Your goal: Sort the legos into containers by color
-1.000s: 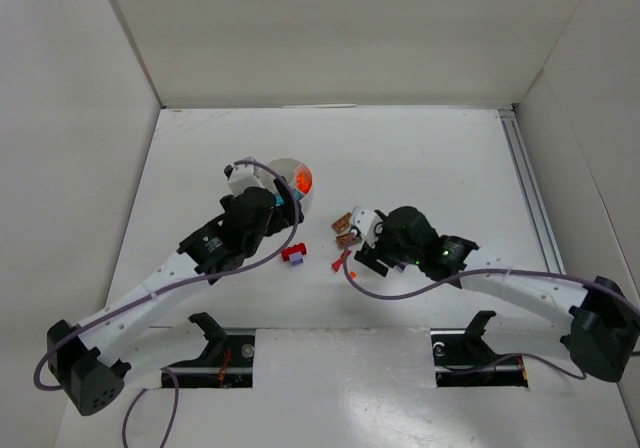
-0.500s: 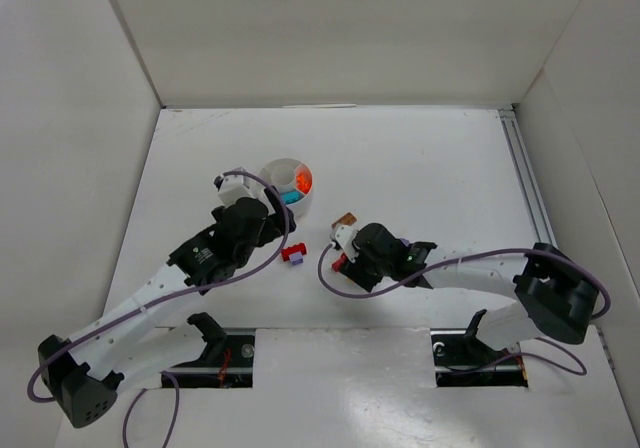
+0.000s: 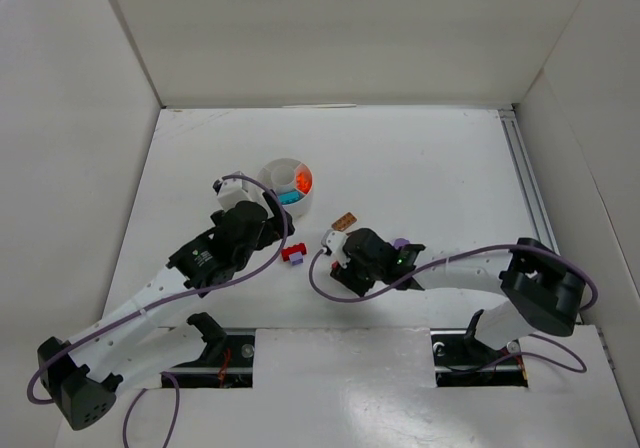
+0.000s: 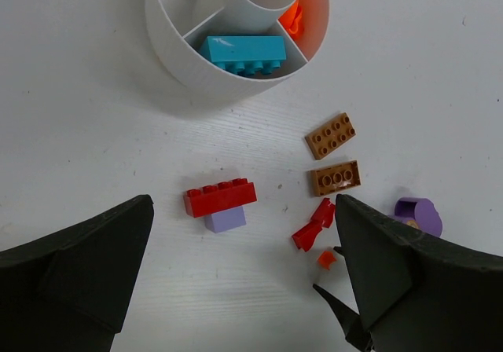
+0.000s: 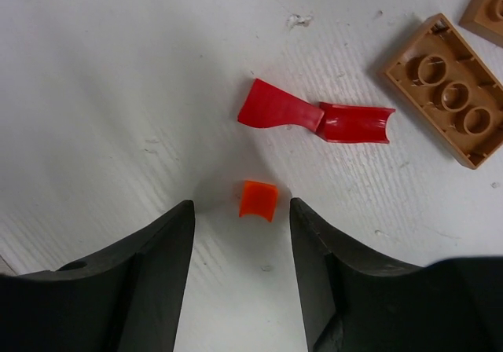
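**On the white counter: both end effectors spread above loose legos**

Around the counter point(image 3: 420, 158) stand plain white walls point(image 3: 330, 28) at 9, 12 and 3 o'clock. A metal rail point(image 3: 530, 193) runs along the 3 o'clock edge. The surface is matte white with fine grain and a few small specks. The arm bases sit in cut-outs at 6 o'clock.

The dish point(image 4: 181, 61) stands at about 10 o'clock from the counter's middle. One of its wedges holds a teal brick point(image 4: 242, 51), and the next wedge holds an orange piece point(image 4: 292, 18).

At 6 o'clock of the dish, well apart from it, a red brick point(image 4: 221, 197) lies touching a lilac brick point(image 4: 225, 221). The left end effector point(image 4: 242, 210) hangs above this pair with its fingers wide apart, gripping nothing.

At 4 o'clock of the dish lie two tan bricks point(image 4: 331, 135), one just beside the other. Near them are a red curved piece point(image 5: 314, 116) and a purple piece point(image 4: 417, 214).

The right end effector point(image 5: 242, 207) is low over the counter, its fingers apart. A small orange chip point(image 5: 259, 199) sits on the surface between them, closer to one finger, and neither finger visibly touches it. The red curved piece lies at 11 o'clock of the chip.
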Controlling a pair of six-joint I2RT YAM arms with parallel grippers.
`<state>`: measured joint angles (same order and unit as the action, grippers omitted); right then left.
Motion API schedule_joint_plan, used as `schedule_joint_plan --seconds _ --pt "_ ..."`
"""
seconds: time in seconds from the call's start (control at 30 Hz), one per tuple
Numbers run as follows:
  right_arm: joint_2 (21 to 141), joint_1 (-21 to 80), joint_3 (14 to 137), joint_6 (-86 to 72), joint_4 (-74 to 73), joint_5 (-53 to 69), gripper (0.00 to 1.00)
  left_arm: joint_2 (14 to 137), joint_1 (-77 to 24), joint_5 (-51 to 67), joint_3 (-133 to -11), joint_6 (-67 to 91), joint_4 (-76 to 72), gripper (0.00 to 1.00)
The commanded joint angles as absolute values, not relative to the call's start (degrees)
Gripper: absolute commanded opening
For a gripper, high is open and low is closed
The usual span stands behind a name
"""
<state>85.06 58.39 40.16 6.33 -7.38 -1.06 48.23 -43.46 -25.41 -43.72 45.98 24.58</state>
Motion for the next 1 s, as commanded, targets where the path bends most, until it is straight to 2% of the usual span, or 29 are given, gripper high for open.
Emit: schedule_joint_plan --seconds 0.0,0.2,0.57,0.8,0.97 --pt "86.04 59.15 42.54 4.05 -5.1 -0.97 0.57 47.11 -43.77 -25.58 -43.51 46.41 24.26 1.0" --pt "86.75 59.15 43.07 3.52 -5.79 -2.02 0.49 47.11 -43.77 -26.1 -43.51 46.41 24.26 1.0" --pt "85.08 59.15 43.07 1.76 -8.35 -4.92 0.27 46.58 -43.77 -27.16 -43.51 46.93 24.26 1.0" --pt "80.16 59.15 48.58 11.31 -8.35 -8.53 0.26 45.97 -43.77 -27.86 -42.28 50.71 25.49 1.0" --pt "81.03 52.66 57.02 19.85 -8.35 -5.21 0.26 42.46 -43.77 -27.86 -38.94 54.66 26.1 1.0"
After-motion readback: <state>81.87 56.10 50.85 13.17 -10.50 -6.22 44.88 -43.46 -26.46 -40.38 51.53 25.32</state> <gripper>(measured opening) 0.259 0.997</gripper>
